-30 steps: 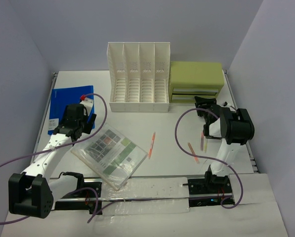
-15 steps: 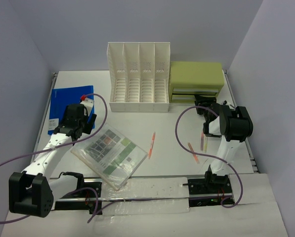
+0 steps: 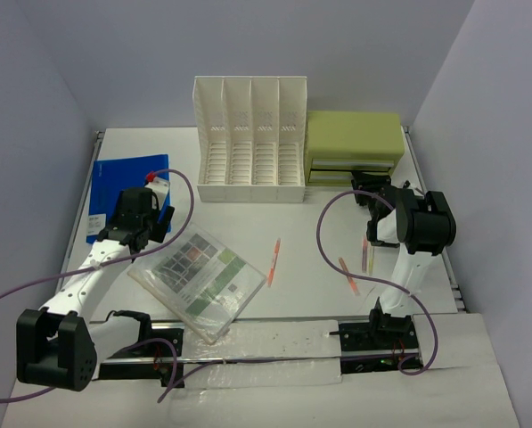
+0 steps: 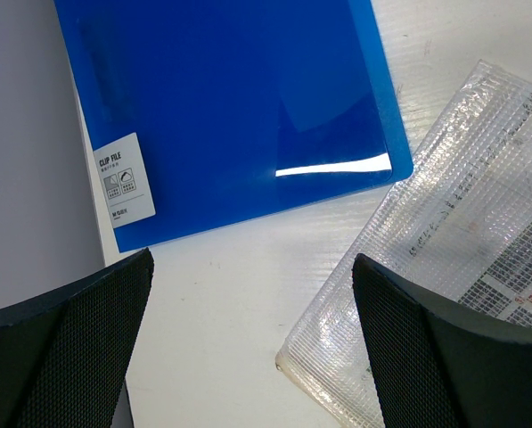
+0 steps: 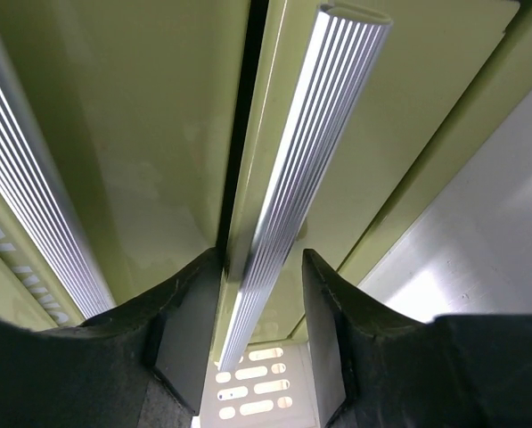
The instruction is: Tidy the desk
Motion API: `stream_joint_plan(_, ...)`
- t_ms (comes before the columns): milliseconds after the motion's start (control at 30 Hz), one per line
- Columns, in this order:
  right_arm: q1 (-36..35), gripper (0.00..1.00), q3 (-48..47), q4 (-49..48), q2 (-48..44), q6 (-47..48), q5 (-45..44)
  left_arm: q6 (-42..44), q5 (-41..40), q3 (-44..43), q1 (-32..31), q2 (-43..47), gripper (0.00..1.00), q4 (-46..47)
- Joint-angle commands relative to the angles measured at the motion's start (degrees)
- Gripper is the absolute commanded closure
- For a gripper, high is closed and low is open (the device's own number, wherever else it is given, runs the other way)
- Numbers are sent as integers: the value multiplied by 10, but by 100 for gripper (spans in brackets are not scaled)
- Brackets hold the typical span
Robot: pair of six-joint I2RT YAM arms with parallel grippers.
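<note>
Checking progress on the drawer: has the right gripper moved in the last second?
Yes, slightly: the right gripper has edged farther up the overhead view, closer to the green drawer box.

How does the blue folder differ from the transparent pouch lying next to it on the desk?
The blue folder is opaque and glossy; the transparent pouch is clear with a mesh texture, and printed sheets show inside it. The folder lies almost square to the left edge of the desk; the pouch lies diagonally. The folder is at the far left; the pouch is closer to the near edge. Both lie flat.
</note>
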State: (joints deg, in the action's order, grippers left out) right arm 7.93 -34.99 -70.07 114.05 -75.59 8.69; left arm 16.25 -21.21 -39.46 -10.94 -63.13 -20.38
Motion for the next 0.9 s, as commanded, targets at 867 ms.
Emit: stream_joint_plan(867, 15, 81, 28, -52, -8, -23, 8, 2, 2, -8, -3, 2, 1, -2)
